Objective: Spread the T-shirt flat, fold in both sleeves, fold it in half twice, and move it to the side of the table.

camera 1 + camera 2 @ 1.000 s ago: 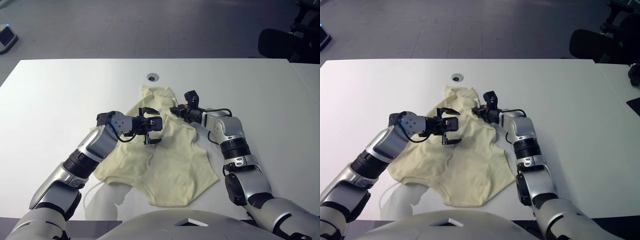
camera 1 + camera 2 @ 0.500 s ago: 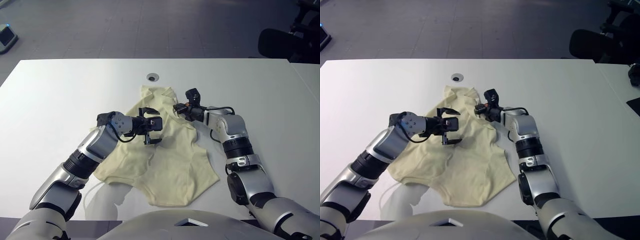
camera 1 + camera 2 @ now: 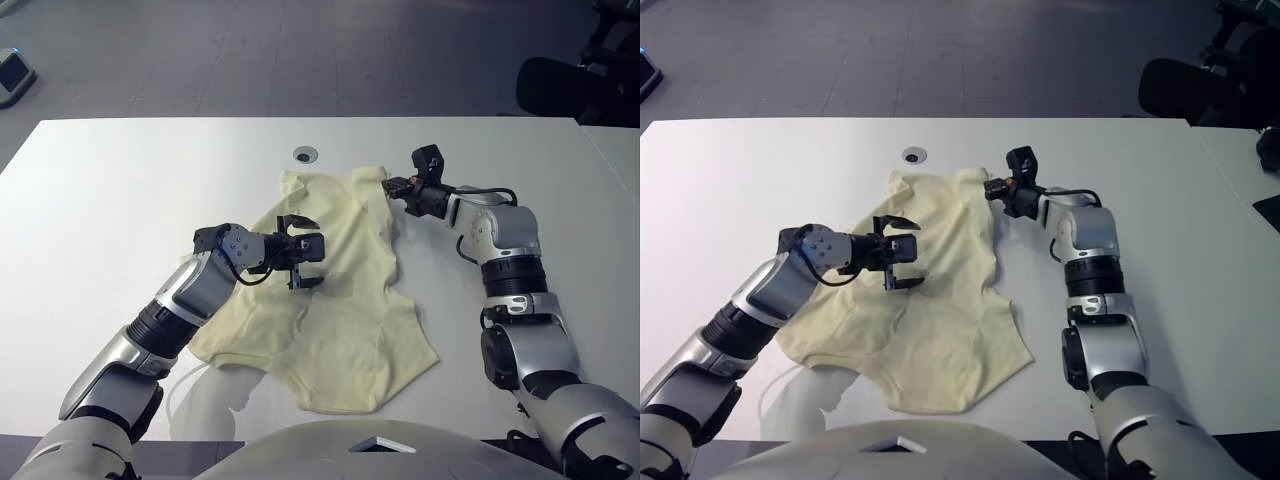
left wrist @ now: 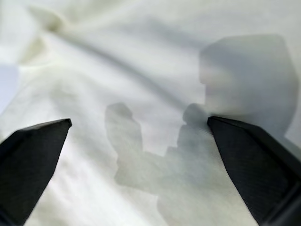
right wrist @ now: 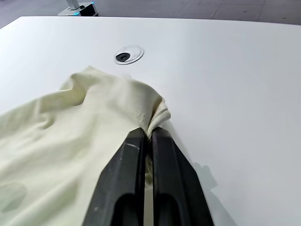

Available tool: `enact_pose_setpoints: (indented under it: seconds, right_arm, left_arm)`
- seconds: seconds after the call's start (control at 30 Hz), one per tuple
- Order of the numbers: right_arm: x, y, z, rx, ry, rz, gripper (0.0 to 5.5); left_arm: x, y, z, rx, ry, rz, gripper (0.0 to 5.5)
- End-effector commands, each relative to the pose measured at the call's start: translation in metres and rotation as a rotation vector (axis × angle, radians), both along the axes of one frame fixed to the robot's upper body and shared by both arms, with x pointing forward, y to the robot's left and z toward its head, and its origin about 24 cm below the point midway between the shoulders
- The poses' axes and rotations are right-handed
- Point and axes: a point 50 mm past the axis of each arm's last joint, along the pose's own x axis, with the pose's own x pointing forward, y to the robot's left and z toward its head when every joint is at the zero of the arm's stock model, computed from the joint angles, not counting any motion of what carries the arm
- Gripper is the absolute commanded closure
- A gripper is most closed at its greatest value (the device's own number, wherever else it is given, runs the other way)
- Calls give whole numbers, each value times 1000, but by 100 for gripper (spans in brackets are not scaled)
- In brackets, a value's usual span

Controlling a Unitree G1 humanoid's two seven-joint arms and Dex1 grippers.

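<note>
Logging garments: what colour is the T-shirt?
Plain pale yellow T-shirt, clearest in the left eye view.

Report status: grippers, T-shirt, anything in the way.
Left gripper open above T-shirt. Right gripper shut on its far edge. T-shirt rumpled, not flat. Cable port beyond, no obstruction.

Matt cloth T-shirt (image 3: 345, 310) on smooth matt table (image 3: 120, 170)

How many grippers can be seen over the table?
2. The left gripper is open over the middle of the T-shirt; the right gripper is shut on its far right corner.
</note>
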Motion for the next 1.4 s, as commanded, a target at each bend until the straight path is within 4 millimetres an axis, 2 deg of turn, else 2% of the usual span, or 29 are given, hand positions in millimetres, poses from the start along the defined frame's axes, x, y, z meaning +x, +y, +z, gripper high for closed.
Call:
enact_pose_setpoints:
  seconds: [0.03,0.23,0.4,0.43,0.47,0.67,0.8,0.87,0.93,1.03,1.13,1.2,1.3,1.4]
  right_arm:
    - [5,-23,-3,-61,4,-58,548]
    - [6,-47,-27,-124,73,-129,548]
    - [14,-59,-27,-161,68,-170,548]
    - [16,-60,-26,-172,63,-172,512]
    - [17,-60,-25,-183,55,-176,507]
    - [25,-74,3,-190,-50,-220,409]
    - [17,-84,32,-283,-182,-217,347]
    - [2,-76,46,-315,-244,-159,313]
    - [-30,-60,56,-321,-282,-6,275]
    - [-79,-46,59,-318,-273,199,228]
    - [-121,-36,50,-343,-210,382,178]
    - [-142,-27,43,-362,-172,477,143]
    - [-165,-12,30,-371,-134,583,95]
    - [-179,-4,21,-400,-118,660,48]
  left_arm:
    - [-13,11,-36,93,130,58,10]
    - [-13,8,-36,86,125,56,10]
    - [-12,7,-35,86,118,55,10]
    - [-12,6,-35,86,118,55,10]
    - [-12,6,-36,85,118,55,10]
    - [-8,5,-29,31,89,97,10]
    - [1,9,-7,-59,23,179,10]
    - [5,15,6,-95,-11,229,10]
    - [3,26,19,-116,-28,261,10]
    - [-2,46,41,-178,-44,309,10]
    - [-5,62,67,-307,-43,365,10]
    - [-7,72,80,-374,-40,398,10]
    - [-1,91,85,-402,-67,506,10]
    - [-1,102,85,-415,-79,571,10]
